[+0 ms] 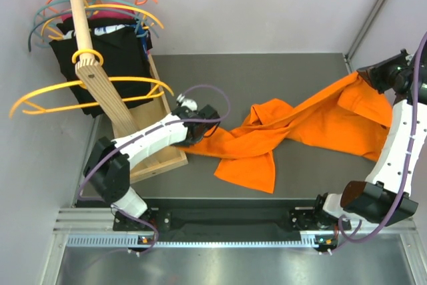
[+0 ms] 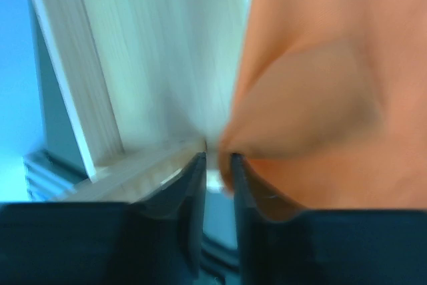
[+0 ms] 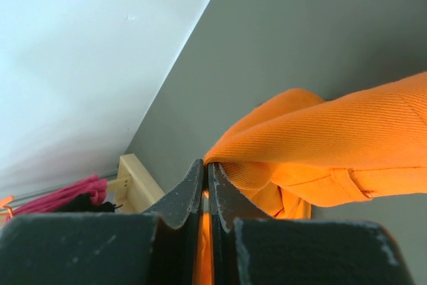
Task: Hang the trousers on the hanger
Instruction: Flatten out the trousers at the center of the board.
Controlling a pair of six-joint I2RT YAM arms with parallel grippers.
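At table (image 1: 200,71) centre, running out to 2 o'clock: the trousers (image 1: 300,125), loosely bunched, 2 legs partly overlapped, 1 folded end pointing to 6 o'clock. The middle lies on the surface, the 2 o'clock end is held well above it.

R gripper (image 3: 208,165) at 2 o'clock end: jaws fully together, orange fold clamped between the tips. Firm hold.

L gripper (image 2: 218,158) at 9 o'clock end of the cloth, just beside the wooden base (image 1: 160,158). Jaws nearly closed, thin slit left. Wrist view blurred, but cloth is drawn to a point at the tips, with no secure hold there.

The hanger (image 1: 137,79) at 10 o'clock, ring looped round the slanted wooden pole (image 1: 83,25), in front of the black garments (image 1: 107,51). Well apart from the trousers, no contact.

Progress, my read: early. Done: one end of the garment gripped. Left: lift and stretch the cloth, carry it toward 10 o'clock, feed or drape it over the lower bar, release. Nothing on the hanger yet.
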